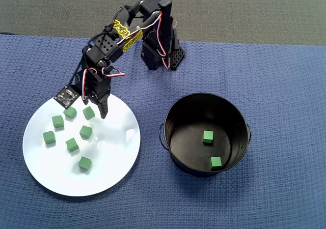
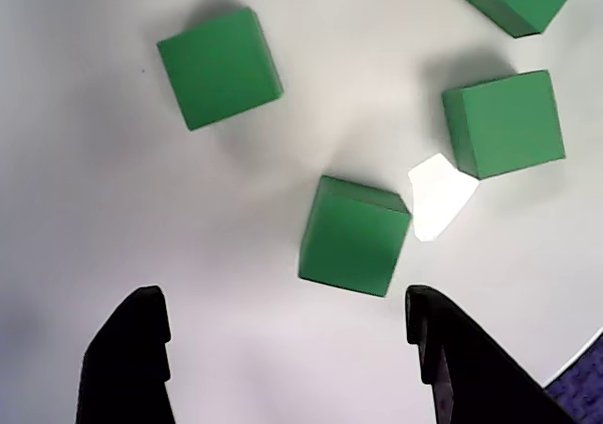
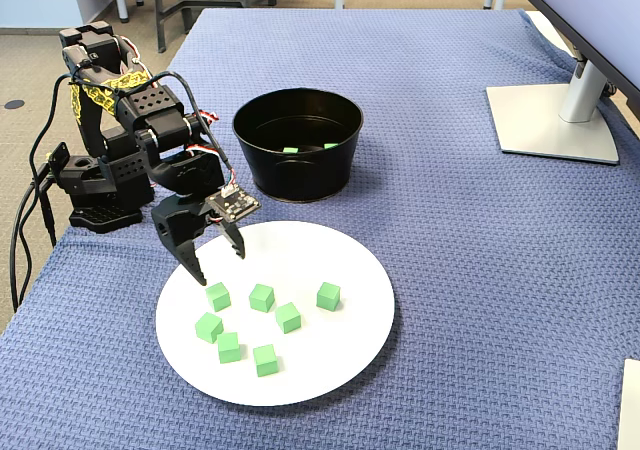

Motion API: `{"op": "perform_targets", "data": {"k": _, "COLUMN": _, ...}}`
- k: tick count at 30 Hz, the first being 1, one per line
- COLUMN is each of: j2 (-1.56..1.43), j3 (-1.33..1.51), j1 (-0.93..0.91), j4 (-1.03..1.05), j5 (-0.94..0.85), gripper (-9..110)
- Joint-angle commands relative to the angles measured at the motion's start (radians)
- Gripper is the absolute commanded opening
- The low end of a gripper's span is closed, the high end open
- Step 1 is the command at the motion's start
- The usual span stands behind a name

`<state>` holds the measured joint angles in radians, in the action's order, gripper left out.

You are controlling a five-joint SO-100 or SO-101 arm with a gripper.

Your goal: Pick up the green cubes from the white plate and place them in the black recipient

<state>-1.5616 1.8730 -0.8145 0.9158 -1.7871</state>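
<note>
A blue woven cloth [image 3: 480, 270] covers the table (a monitor stand [image 3: 555, 120] at its edge); the gripper [image 3: 218, 260] hangs spread apart over the white plate [image 3: 340, 360].

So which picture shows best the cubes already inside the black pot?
The overhead view: it looks straight into the black pot, showing two green cubes on its bottom. The fixed view shows only green slivers over the rim. The wrist view misses the pot.
</note>
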Motion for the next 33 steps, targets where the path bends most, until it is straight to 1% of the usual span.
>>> {"op": "perform_targets", "data": {"k": 1, "j2": 0.006, "j3": -0.041, "j1": -0.025, "j4": 0.008, "j5": -0.054, "gripper": 26}}
{"op": "perform_targets", "data": {"k": 14, "j2": 0.078, "j3": -0.078, "j1": -0.034, "j4": -0.029, "j5": -0.044, "gripper": 24}}
{"op": "perform_targets", "data": {"k": 23, "j2": 0.14, "j3": -0.132, "j1": -0.026, "j4": -0.052, "j5": 0.011, "gripper": 19}}
{"op": "perform_targets", "data": {"k": 33, "j2": 0.152, "j3": -0.1, "j1": -0.029, "j4": -0.12, "j5": 0.054, "gripper": 15}}
